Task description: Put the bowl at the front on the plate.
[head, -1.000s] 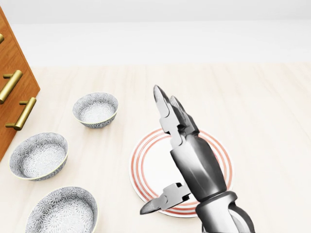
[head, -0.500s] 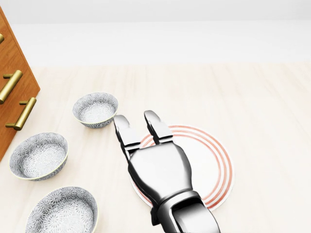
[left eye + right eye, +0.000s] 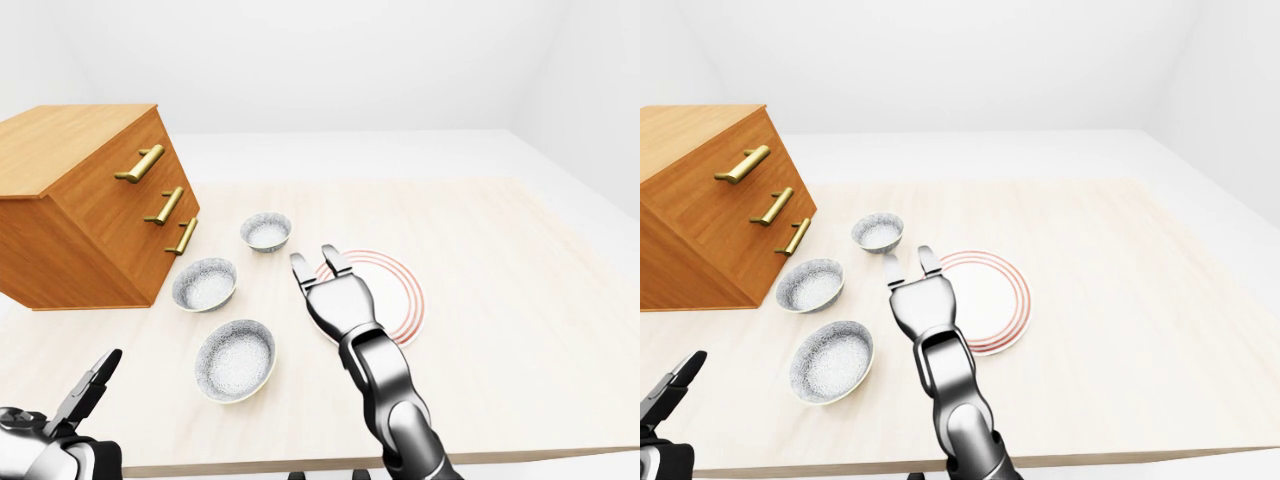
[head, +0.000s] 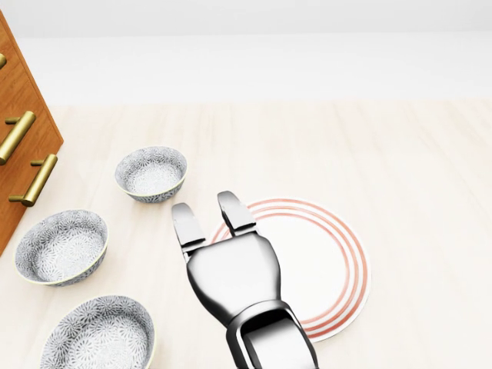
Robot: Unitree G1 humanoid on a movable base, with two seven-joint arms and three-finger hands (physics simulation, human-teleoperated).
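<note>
Front bowl [image 3: 236, 359]: sits empty near the desk's [image 3: 520, 330] bottom edge in the left-eye view, nearest of three patterned bowls.
Plate [image 4: 334, 261]: red-ringed, just right of the bowls.
Right robot hand [image 4: 207, 219]: fingers spread, empty, over the plate's left rim.
Left robot hand [image 3: 88, 392]: fingers apart, at the desk's lower-left corner.
Drawer chest [image 3: 80, 205]: upper-left corner.

The pale wooden bench [image 3: 480, 300] carried a white round plate with red rings [image 4: 330, 261] near its middle. Three grey patterned ceramic bowls [image 3: 236, 358] [image 3: 204, 284] [image 3: 266, 230] sat between its eight and eleven o'clock, and a brown wooden drawer cabinet with brass handles [image 3: 90, 205] stood at ten o'clock.
</note>
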